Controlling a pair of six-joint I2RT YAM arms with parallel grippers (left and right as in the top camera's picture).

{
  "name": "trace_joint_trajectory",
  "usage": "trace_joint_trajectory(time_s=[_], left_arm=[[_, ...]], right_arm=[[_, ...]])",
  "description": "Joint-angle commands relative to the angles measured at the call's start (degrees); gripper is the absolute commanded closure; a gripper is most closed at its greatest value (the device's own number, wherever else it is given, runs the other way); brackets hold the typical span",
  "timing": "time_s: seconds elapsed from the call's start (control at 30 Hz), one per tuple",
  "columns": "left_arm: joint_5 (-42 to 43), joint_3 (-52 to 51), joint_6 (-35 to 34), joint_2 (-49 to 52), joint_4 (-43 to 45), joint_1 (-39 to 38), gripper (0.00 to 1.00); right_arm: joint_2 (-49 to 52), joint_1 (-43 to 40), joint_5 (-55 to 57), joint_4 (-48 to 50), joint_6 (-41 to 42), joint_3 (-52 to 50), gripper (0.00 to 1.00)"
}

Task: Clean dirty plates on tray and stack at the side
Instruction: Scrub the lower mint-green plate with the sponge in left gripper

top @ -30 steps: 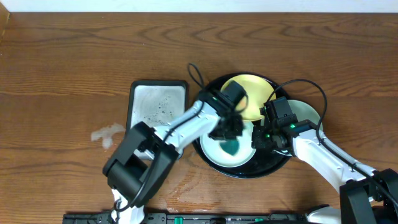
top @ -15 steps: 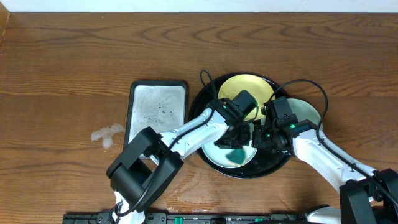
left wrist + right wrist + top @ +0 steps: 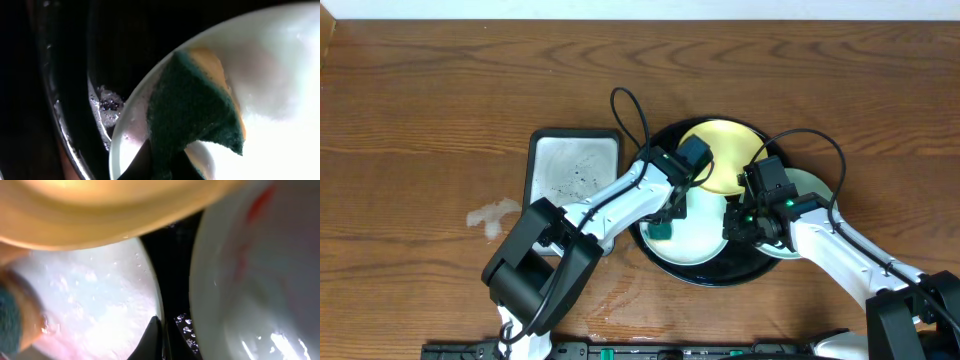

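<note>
The black round tray (image 3: pixel 656 160) holds the yellow plate (image 3: pixel 720 160) at the back and the light blue plate (image 3: pixel 698 238) at the front. The mint-white plate (image 3: pixel 810 185), with red smears (image 3: pixel 260 205), lies at the tray's right rim. My left gripper (image 3: pixel 665 222) is shut on a green sponge (image 3: pixel 662 229) and presses it on the blue plate's left edge; the left wrist view shows the sponge (image 3: pixel 190 115) on the wet plate (image 3: pixel 280 100). My right gripper (image 3: pixel 735 225) pinches the blue plate's right rim (image 3: pixel 150 305), with both fingers (image 3: pixel 152 340) showing.
A grey rectangular black-rimmed tray (image 3: pixel 575 165) lies left of the round tray. A pale wet smear (image 3: pixel 495 215) marks the wood further left. Suds sit on the black tray floor (image 3: pixel 107 102). Cables loop above both arms.
My left gripper has swept the sponge from the middle and front of the blue plate over to its left edge. The right gripper has stayed on the plate's rim.
</note>
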Motion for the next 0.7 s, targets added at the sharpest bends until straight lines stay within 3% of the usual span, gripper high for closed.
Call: trace_joint_trajectory(time_s=[0.0, 0.23, 0.67], left_arm=[[-6.4, -1.3, 0.1, 1.6, 3.9, 2.2, 0.92], [17.2, -1.6, 0.1, 2.3, 18.2, 1.7, 0.92], [33.9, -1.6, 1.0, 5.3, 21.2, -5.4, 0.93]], right_arm=[[0.4, 0.1, 3.1, -1.1, -1.0, -0.2, 0.99], [0.4, 0.1, 3.1, -1.3, -2.0, -0.2, 0.99], [0.4, 0.1, 3.1, -1.3, -2.4, -0.2, 0.99]])
